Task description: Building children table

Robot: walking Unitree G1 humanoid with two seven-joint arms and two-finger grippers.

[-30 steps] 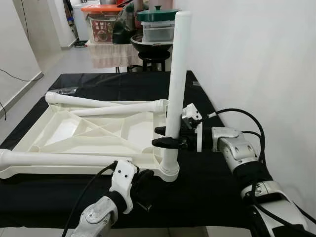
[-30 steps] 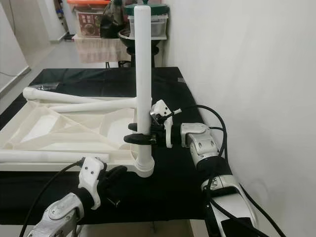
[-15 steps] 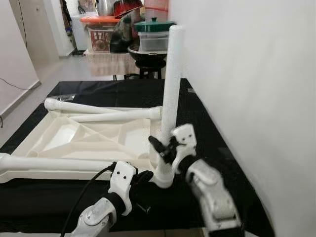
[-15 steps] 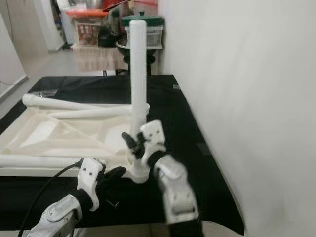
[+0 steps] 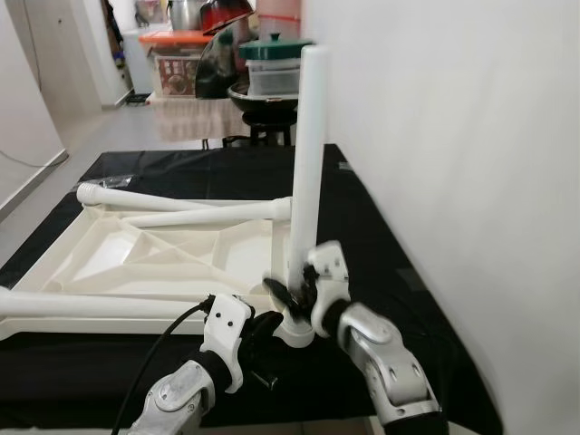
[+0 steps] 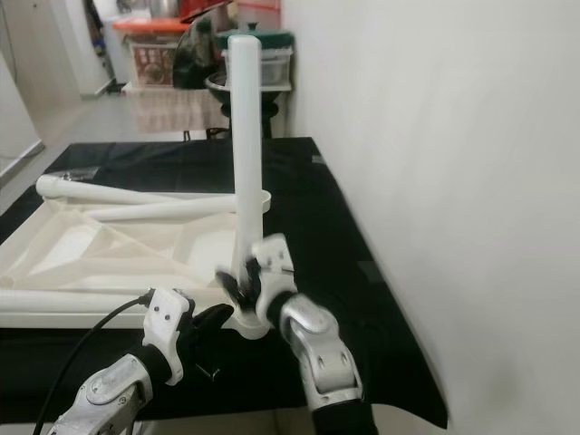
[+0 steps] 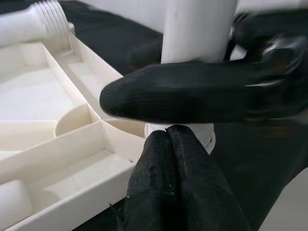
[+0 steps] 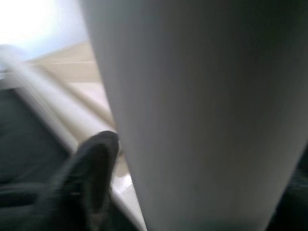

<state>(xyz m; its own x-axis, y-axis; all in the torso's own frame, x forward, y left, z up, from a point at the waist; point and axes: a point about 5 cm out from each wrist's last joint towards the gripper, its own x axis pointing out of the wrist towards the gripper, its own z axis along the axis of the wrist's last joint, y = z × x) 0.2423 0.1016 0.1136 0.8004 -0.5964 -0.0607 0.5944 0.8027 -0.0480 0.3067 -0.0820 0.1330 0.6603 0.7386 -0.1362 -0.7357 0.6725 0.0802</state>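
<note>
An upside-down white plastic tabletop (image 5: 109,254) lies on the black cloth. One white leg (image 5: 308,154) stands upright in the socket at its near right corner. Two loose legs (image 5: 208,215) lie across the far side, and a third leg (image 5: 91,304) lies along the near edge. My right gripper (image 5: 292,292) is low on the upright leg, just above the socket, with a finger (image 7: 192,98) across the leg's front; it is open around the leg. My left gripper (image 5: 265,326) is shut, and its fingertips (image 7: 168,144) hover near the corner.
A white wall (image 5: 453,136) runs close along the right of the table. At the back a stool carries a pot and stacked containers (image 5: 272,72). Bare black cloth (image 5: 381,236) lies between the tabletop and the wall. A small plastic bag (image 5: 118,181) lies at the far left.
My right arm swung from the right side of the upright leg to its near side, and its gripper dropped from mid-height to just above the socket. The left gripper stayed put.
</note>
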